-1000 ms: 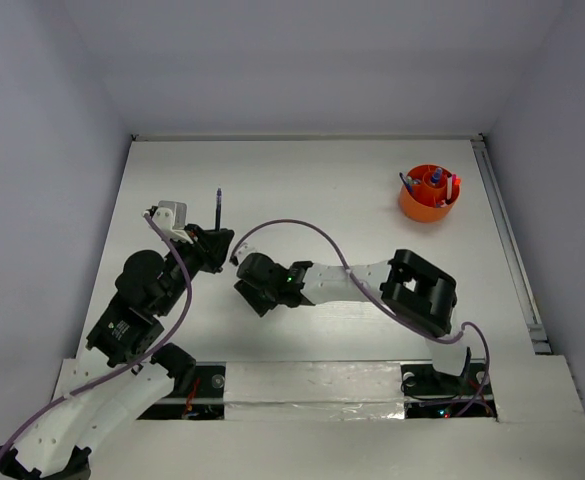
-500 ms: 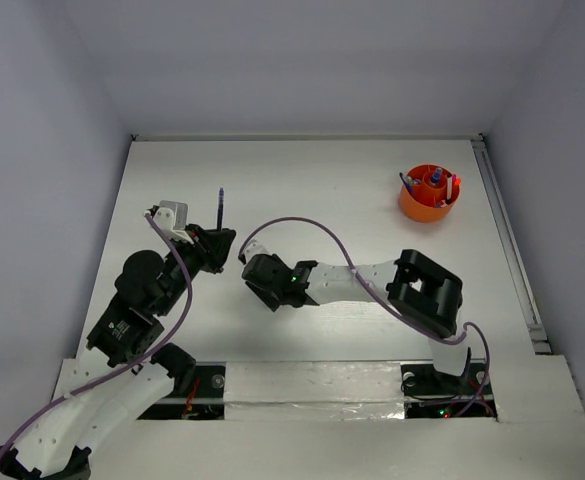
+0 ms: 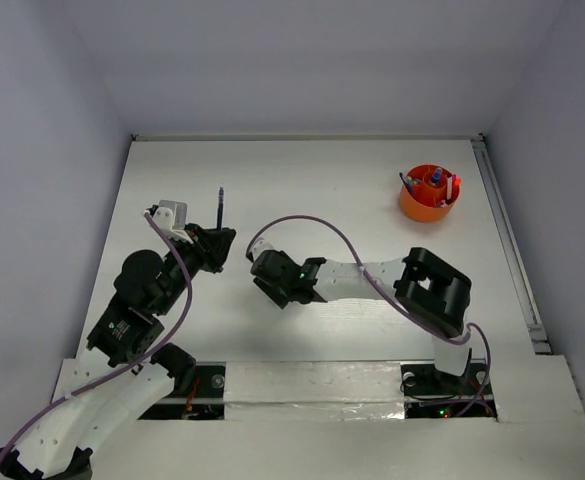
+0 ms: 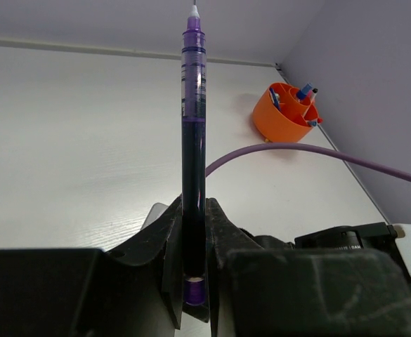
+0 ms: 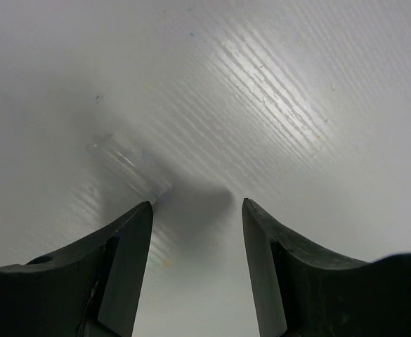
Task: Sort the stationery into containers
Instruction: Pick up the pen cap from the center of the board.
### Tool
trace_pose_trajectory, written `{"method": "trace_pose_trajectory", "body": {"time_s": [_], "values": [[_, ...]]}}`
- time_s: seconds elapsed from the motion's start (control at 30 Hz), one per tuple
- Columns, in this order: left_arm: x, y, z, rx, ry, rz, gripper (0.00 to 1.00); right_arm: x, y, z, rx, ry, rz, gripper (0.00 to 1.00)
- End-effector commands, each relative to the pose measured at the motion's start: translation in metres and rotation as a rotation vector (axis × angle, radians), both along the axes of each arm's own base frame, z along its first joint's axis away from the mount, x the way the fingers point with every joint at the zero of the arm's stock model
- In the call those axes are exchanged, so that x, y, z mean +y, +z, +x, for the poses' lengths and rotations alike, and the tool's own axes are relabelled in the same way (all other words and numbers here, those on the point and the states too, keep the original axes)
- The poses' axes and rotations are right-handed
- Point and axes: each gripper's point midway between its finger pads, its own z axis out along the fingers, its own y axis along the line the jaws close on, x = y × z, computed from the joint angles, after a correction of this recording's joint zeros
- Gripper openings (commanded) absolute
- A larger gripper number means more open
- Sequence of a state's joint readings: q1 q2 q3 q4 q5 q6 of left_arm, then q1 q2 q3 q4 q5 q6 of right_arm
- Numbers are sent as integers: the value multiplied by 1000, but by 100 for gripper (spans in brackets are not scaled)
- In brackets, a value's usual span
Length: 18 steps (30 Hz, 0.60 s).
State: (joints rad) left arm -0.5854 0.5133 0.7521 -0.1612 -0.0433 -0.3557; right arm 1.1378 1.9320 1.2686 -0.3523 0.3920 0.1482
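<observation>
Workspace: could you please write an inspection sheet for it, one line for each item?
Surface: white table, with a few tiny specks in the right wrist view.
Job's things: purple pen sticking out of the left gripper; orange cup at the far right, with several items already inside.
Clutter: one small clear piece lying by a finger of the right gripper, too blurred to name.
Grippers: left gripper shut on the purple pen; right gripper open and empty, close above the table.
Cables: purple cable arching above the right arm; another along the left arm.
Surroundings: plain grey walls on three sides.
</observation>
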Motion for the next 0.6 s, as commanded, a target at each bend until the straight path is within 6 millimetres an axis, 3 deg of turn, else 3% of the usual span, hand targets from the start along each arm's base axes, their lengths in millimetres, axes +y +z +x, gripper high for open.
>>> {"method": "trace_pose_trajectory", "body": {"time_s": [0.0, 0.23, 0.37, 0.57], "values": [[-4, 9, 1, -44, -20, -16, 0, -3, 3, 13, -1, -18, 38, 59], [-1, 8, 3, -42, -13, -16, 0, 25, 5, 18, 33, -4, 173, 59], [-4, 7, 2, -43, -36, -19, 0, 42, 9, 33, 65, -23, 288, 59], [-3, 3, 4, -35, -30, -14, 0, 45, 29, 53, 12, -45, 326, 60]]}}
